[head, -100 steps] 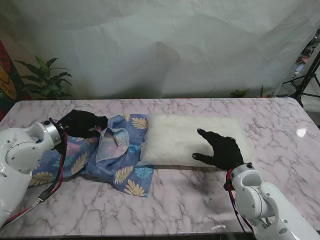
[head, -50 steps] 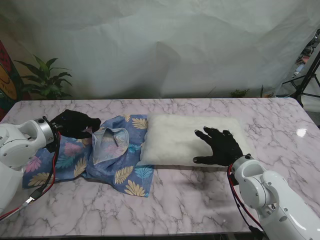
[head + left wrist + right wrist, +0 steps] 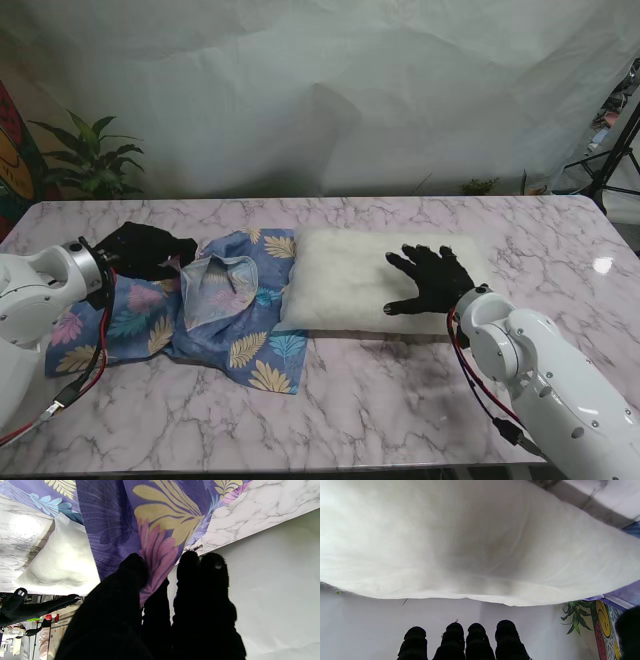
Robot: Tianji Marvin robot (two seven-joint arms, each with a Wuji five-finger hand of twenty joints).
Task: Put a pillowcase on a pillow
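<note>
A white pillow (image 3: 360,275) lies flat in the middle of the marble table, filling the right wrist view (image 3: 470,542). The blue leaf-print pillowcase (image 3: 240,320) lies crumpled to its left, its pale inside (image 3: 215,285) showing at the raised mouth. My left hand (image 3: 145,250), black-gloved, is shut on the pillowcase's far left edge; in the left wrist view thumb and fingers (image 3: 135,572) pinch the cloth (image 3: 160,530). My right hand (image 3: 430,280) hovers open over the pillow's right part, fingers (image 3: 477,635) spread and holding nothing.
A potted plant (image 3: 95,160) stands behind the table's far left corner. A white backdrop hangs behind the table. A tripod leg (image 3: 615,150) shows at the far right. Bare marble (image 3: 380,400) lies nearer to me than the pillow.
My left hand has drawn the pillowcase edge leftward, lifting the mouth. My right hand has slid farther from me over the pillow, staying open.
</note>
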